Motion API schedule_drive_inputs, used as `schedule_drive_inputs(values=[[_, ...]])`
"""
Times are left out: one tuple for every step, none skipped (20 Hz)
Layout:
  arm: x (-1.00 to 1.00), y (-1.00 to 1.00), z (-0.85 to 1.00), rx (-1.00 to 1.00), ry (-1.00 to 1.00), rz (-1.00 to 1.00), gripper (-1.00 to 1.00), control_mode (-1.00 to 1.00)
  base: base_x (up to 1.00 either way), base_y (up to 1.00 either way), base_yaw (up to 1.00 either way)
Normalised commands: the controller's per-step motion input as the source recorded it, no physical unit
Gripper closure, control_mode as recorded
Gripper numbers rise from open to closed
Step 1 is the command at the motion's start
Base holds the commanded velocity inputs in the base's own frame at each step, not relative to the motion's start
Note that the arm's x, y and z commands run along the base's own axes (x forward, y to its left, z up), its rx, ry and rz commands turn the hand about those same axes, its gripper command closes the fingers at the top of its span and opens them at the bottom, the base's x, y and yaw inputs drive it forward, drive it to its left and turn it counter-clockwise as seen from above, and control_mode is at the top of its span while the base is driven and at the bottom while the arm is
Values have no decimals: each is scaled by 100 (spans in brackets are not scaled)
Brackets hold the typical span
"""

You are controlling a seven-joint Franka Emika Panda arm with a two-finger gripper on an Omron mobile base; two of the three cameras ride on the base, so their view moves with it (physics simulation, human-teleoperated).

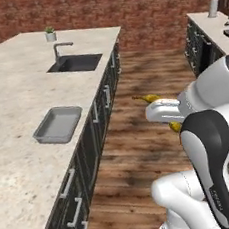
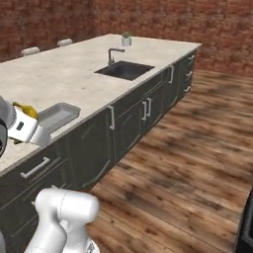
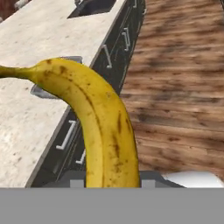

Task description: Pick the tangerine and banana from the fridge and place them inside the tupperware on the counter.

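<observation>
My gripper [image 3: 111,178] is shut on the banana [image 3: 100,122], a yellow, brown-flecked fruit that curves up and to the left in the hand view. In the left base view the banana [image 1: 147,98] sticks out on both sides of the white hand, above the wooden floor to the right of the counter [image 1: 14,97]. The tupperware [image 1: 58,124], a shallow grey tray, lies near the counter's front edge with nothing inside; it also appears as the tupperware [image 2: 58,116] just beyond the banana [image 2: 25,110]. The tangerine and the fridge are out of view.
A dark sink [image 1: 75,63] with a faucet and a small potted plant [image 1: 50,33] sit farther along the counter. Dark drawers with silver handles [image 1: 69,182] run below. Wooden floor [image 2: 197,148] stretches beside it; a second counter [image 1: 212,27] stands at the far right.
</observation>
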Motion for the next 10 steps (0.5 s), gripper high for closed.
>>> schedule_drive_inputs(values=[[0, 0, 0, 0, 0, 0, 100, 100, 47, -25, 84], [0, 0, 0, 0, 0, 0, 100, 100, 43, -28, 79], [0, 0, 0, 0, 0, 0, 100, 100, 40, -28, 76], [0, 0, 0, 0, 0, 0, 100, 100, 39, -29, 76], [0, 0, 0, 0, 0, 0, 100, 100, 43, -29, 73], [0, 0, 0, 0, 0, 0, 100, 100, 44, -33, 73], [0, 0, 0, 0, 0, 0, 100, 100, 42, -41, 66], [0, 0, 0, 0, 0, 0, 100, 100, 43, -46, 59], [0, 0, 0, 0, 0, 0, 100, 100, 44, -51, 57], [0, 0, 0, 0, 0, 0, 100, 100, 48, -54, 57]])
